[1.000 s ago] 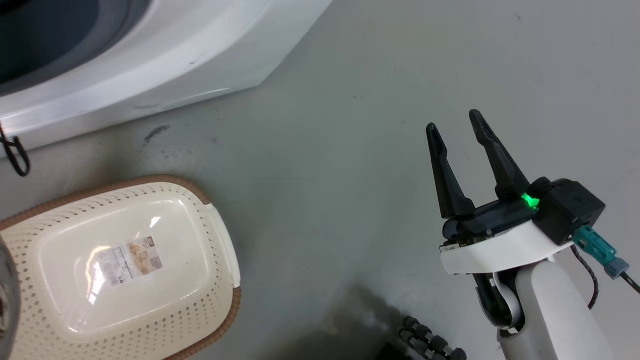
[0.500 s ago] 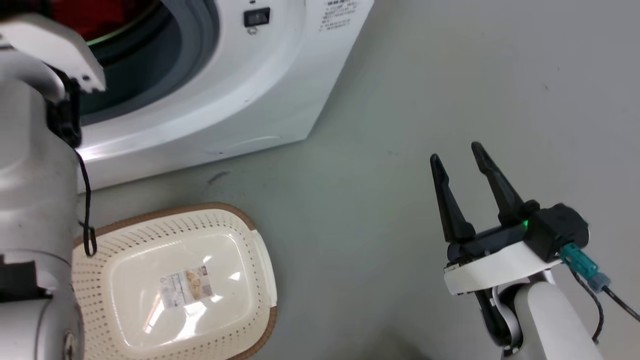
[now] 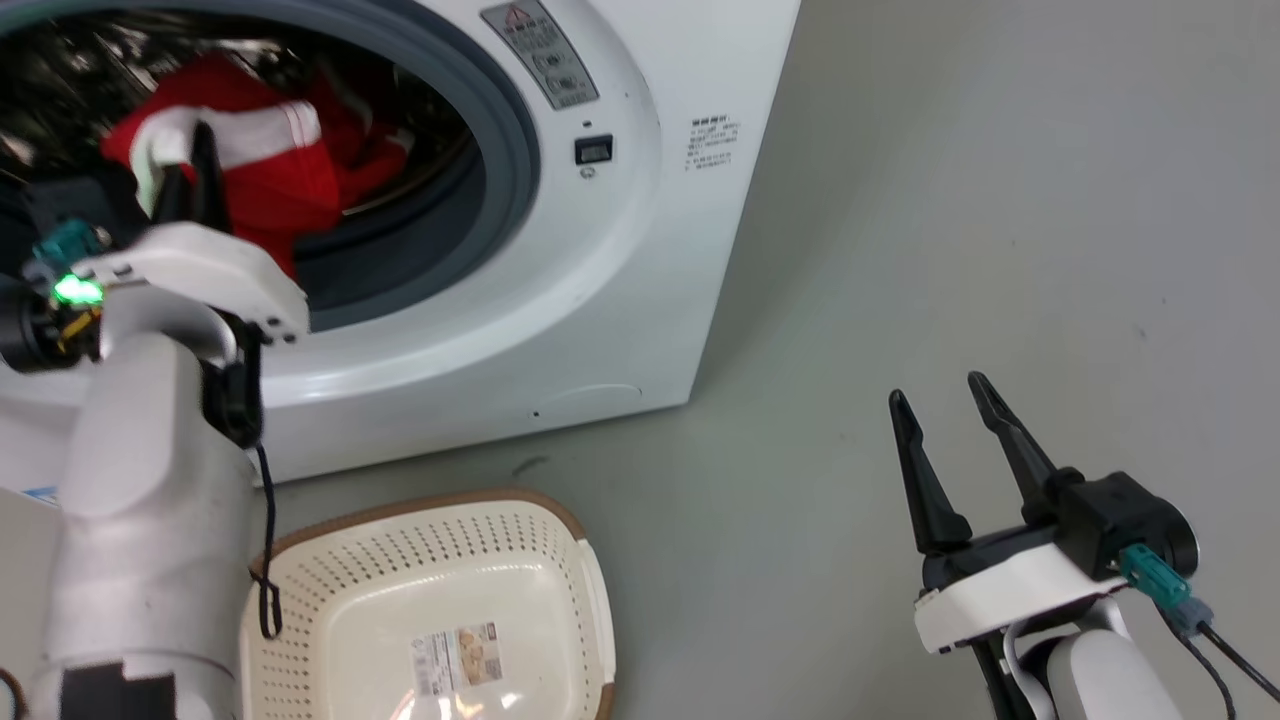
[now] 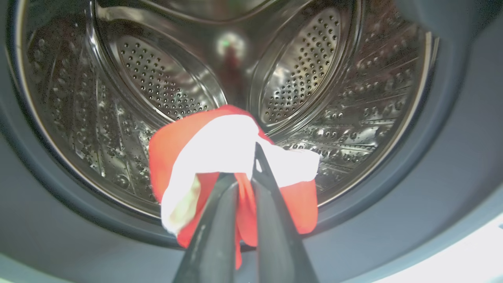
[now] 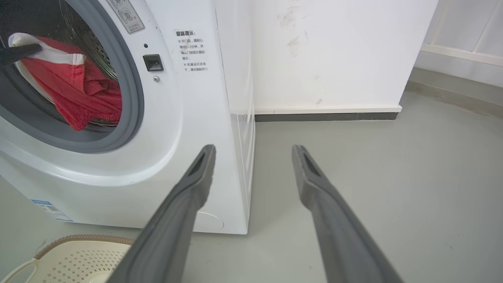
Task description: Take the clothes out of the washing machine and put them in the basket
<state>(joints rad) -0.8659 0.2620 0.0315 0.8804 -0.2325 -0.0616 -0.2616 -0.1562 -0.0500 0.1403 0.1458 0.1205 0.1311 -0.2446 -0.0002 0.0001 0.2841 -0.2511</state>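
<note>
While our left claw [image 4: 243,165] clamps white band of red clothes [image 4: 169,145] at mouth of washing machine [image 3: 640,260], bundle hangs inside drum [image 4: 157,78], far left. Held high, we judge, so fabric clears grey ring [image 3: 515,150]. Basket [image 3: 450,545] near, below opening, on floor [image 3: 1000,200]: short drop path. Our right claw [image 3: 935,387]: fingers apart, holding nothing, near right, well clear of machine.
</note>
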